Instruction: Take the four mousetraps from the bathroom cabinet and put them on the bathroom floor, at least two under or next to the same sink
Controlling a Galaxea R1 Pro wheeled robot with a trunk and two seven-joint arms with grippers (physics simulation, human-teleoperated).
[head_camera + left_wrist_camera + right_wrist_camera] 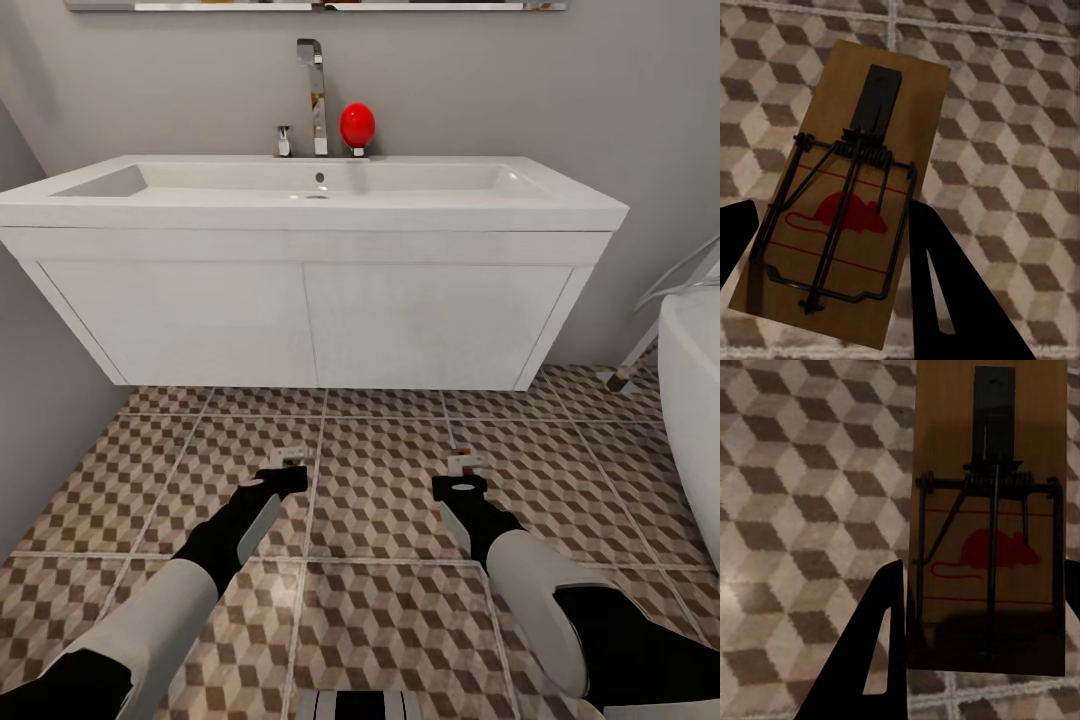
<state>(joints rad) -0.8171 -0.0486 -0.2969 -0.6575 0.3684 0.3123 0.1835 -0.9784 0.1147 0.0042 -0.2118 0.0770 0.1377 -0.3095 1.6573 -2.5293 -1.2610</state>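
Over tiles (380, 480), both mousetrap-laden arms outstretched.

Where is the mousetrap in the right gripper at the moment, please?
In the head view, the mousetrap sits between the right gripper's fingers, low over the bathroom floor, in front of the sink.

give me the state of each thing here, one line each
left gripper: shut on left mousetrap, low over the bathroom floor
right gripper: shut on right mousetrap, low over the floor
bathroom sink: basin looks empty, no water running from the tap
vanity unit: both doors closed
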